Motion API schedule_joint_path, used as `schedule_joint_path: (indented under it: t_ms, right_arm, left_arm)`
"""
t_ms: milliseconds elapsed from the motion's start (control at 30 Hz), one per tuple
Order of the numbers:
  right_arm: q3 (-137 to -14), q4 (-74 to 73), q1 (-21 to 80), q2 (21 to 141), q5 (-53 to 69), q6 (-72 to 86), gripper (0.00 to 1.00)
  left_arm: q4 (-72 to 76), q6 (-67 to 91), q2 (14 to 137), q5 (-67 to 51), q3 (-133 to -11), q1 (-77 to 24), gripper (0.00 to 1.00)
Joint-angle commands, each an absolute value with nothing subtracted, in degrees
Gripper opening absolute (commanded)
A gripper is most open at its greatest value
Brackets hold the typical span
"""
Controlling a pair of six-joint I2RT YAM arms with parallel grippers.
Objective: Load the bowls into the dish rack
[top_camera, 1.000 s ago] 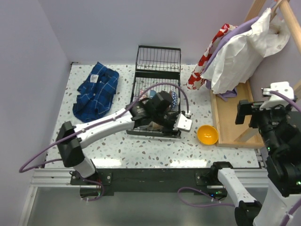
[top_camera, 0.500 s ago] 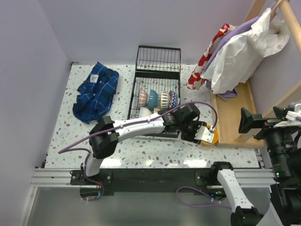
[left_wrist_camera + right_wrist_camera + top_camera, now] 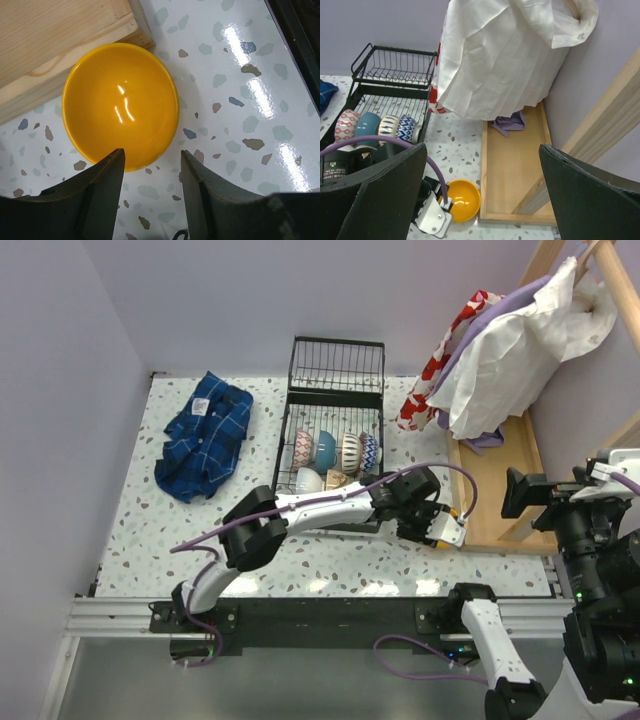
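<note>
Table [image 3: 330, 562]: speckled, carrying everything we see.
Dish rack [image 3: 336, 400]: at the table's back middle, patterned bowls [image 3: 335, 452] upright in its tines.
Wooden tray [image 3: 500, 495]: right of the rack.
Right tool [image 3: 482, 146]: spread wide, off to the right.
Left tool [image 3: 151, 155]: open, fingers [image 3: 100, 192] over the yellow bowl's [image 3: 120, 102] near rim.
Yellow bowl: on the table, just beside the tray's corner.

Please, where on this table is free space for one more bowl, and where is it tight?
Bare table lies between the blue shirt and the near edge, and in the strip between shirt and dish rack. The rack's far rows, behind the standing bowls, are bare too. Crowded: the yellow bowl, close against the wooden tray, with the open left gripper over it.
</note>
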State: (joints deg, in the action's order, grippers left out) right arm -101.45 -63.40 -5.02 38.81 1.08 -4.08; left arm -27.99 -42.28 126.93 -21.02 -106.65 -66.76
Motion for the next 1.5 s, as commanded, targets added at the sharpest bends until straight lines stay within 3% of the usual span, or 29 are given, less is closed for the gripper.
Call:
schedule_joint_path:
  t_ms: [0,300,467,700,867,1067,1300,1467]
  right_arm:
    - [-99.8,-62.1,-5.9,38.6,2.1,-4.1,0.99]
    - [-97.8,-62.9,-7.5,36.7,3.0,-3.5,0.99]
    - [-98.3,-63.5,-7.7,36.3,3.1,-3.4,0.99]
    - [-98.9,-64.0,-8.0,35.9,4.0,-3.1,0.99]
    - [-99.6,-64.5,-7.9,35.2,4.7,-3.1,0.99]
    - [-98.2,-63.3,-6.9,33.9,8.7,-2.7,0.99]
    - [-97.4,-61.6,-7.0,35.9,28.2,-4.8,0.95]
    - [-96.9,-59.9,-9.0,39.1,34.6,-6.1,0.94]
  left_arm:
    - [-27.8,-44.8,128.5,-21.5,-109.4,-68.1,0.53]
    - [-27.9,-47.2,131.3,-16.4,-110.3,-70.8,0.50]
    - [-29.6,-47.1,133.0,-13.6,-112.4,-71.6,0.34]
    - [-30.1,-46.1,133.3,-10.2,-113.5,-73.1,0.00]
    - [-37.8,-42.7,129.0,-10.9,-113.2,-73.7,0.00]
    - [-43.9,-36.8,112.1,-16.2,-101.4,-73.7,0.00]
    - [-49.0,-37.2,90.1,-18.3,-85.9,-72.3,0.00]
    - [-44.8,-33.5,81.8,-21.8,-82.7,-58.6,0.00]
